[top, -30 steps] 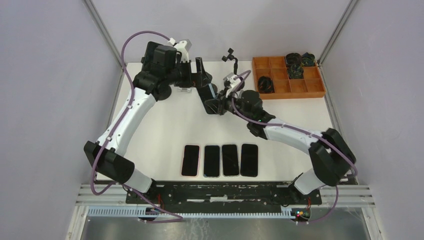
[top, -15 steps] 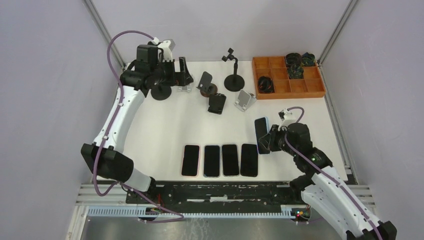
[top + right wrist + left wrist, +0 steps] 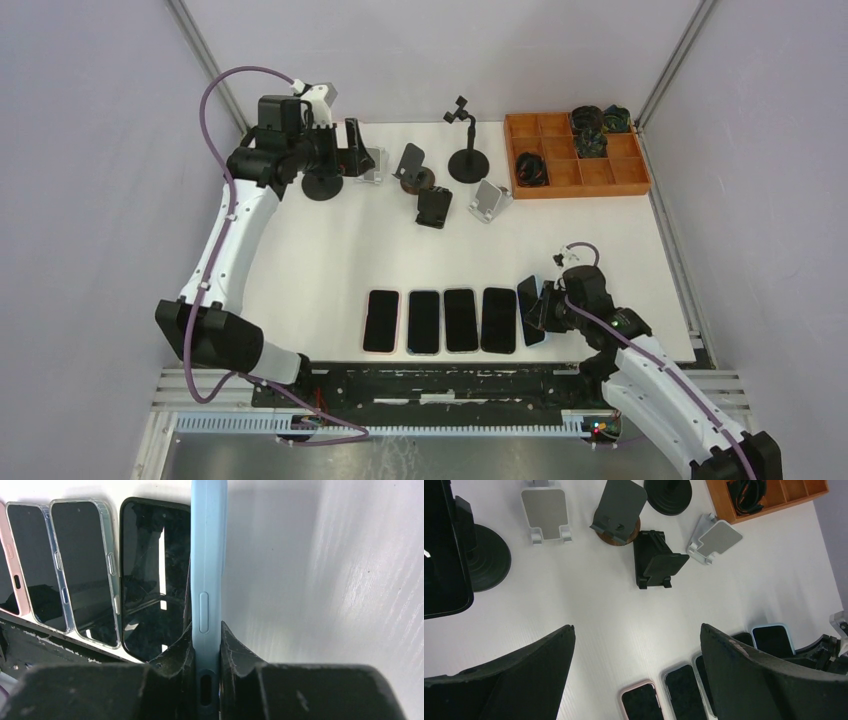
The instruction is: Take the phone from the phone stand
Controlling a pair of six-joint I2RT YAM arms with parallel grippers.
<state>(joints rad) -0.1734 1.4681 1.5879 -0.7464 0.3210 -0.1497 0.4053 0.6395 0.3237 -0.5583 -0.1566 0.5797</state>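
A blue-cased phone (image 3: pixel 207 555) stands on its long edge between the pads of my right gripper (image 3: pixel 206 630), which is shut on it. It hangs just right of a row of several phones (image 3: pixel 440 320) lying flat near the front edge, next to the black-cased one (image 3: pixel 152 580). At the back left my left gripper (image 3: pixel 350 150) is open with nothing between its fingers (image 3: pixel 524 670). Close beside it a dark phone (image 3: pixel 441 555) still sits on a phone stand with a round black base (image 3: pixel 489 557).
Bare stands at the back: a silver one (image 3: pixel 372 165), a dark one on a wooden disc (image 3: pixel 412 165), a black folding one (image 3: pixel 434 207), a second silver one (image 3: pixel 489 200) and a tall clamp stand (image 3: pixel 466 140). An orange compartment tray (image 3: pixel 600 178) is back right.
My right arm drew back from the stands to the front with the blue phone and lowered it beside the row. My left gripper shifted left along the back, staying open.
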